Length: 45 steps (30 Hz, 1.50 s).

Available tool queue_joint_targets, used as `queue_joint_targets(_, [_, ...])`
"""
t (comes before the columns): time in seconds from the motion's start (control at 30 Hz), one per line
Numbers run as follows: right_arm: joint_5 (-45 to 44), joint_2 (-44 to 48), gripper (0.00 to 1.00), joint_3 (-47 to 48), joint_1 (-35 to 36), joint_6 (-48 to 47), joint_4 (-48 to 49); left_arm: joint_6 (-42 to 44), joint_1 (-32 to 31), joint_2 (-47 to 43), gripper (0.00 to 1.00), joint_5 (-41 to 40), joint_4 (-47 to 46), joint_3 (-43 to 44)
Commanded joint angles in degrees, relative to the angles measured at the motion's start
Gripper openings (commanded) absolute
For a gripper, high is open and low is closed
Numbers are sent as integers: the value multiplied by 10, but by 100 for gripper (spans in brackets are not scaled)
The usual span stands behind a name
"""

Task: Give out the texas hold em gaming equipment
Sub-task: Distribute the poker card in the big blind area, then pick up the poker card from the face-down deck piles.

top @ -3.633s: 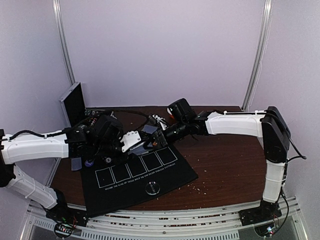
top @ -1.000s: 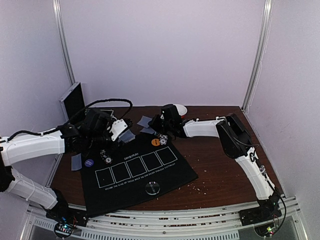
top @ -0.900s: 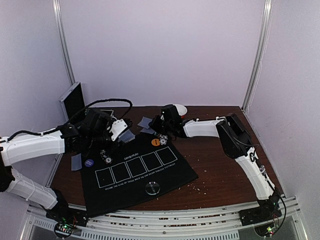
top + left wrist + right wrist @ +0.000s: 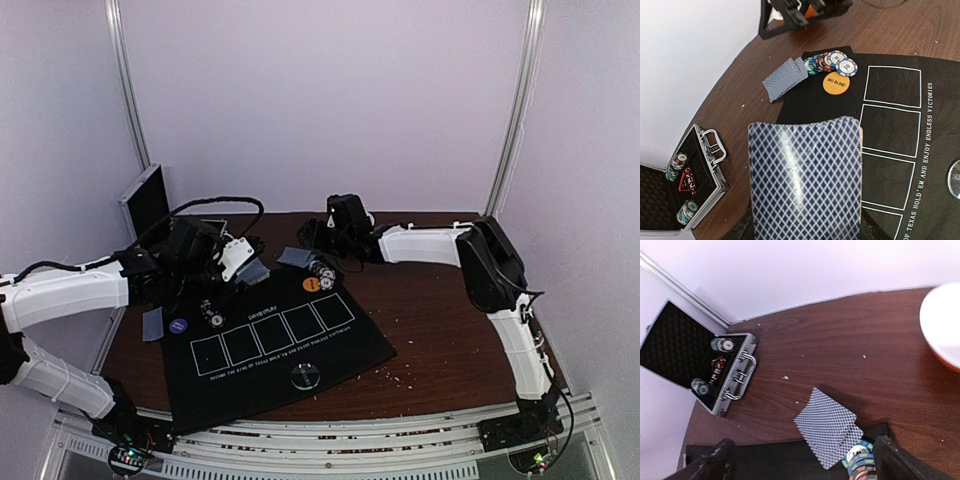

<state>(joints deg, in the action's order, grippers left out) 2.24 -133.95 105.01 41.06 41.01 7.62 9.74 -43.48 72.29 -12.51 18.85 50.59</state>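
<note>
Right tool (image 4: 804, 457) hangs wide open with nothing in it, low over the far corner of the black mat (image 4: 890, 125). A short leaning stack of poker chips (image 4: 859, 463) sits just under it, between the fingers and closer to the right one (none of them is held). A few face-down cards (image 4: 827, 430) lie just past the chips on the brown surface (image 4: 840, 340). The right arm is stretched long and low across the surface.

The left tool (image 4: 245, 268) grips a deck of cards (image 4: 805, 175), backs up, lifted over the mat's far left edge. The deck's long side points toward the chips and the orange Big Blind disc (image 4: 836, 82). The mat's boxes lie to the deck's right, so the left arm looks nearer for dealing there.
</note>
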Motion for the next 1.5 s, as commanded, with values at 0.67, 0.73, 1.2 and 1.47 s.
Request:
queue_joint_targets(0.67, [440,133,87,-60,63,-177,-20,34,4,-64,55,52,-70,-28])
queue_joint_targets(0.73, [449,122,87,-53,68,-177,-23,33,4,-63,54,52,-69,-29])
queue_joint_targets(1.2, [407,56,75,48,80,-187,-111,42,4,-64,53,45,-71,-33])
queue_joint_targets(1.47, [385,73,58,46,81,-214,-146,46,4,-62,52,37,-74,-38])
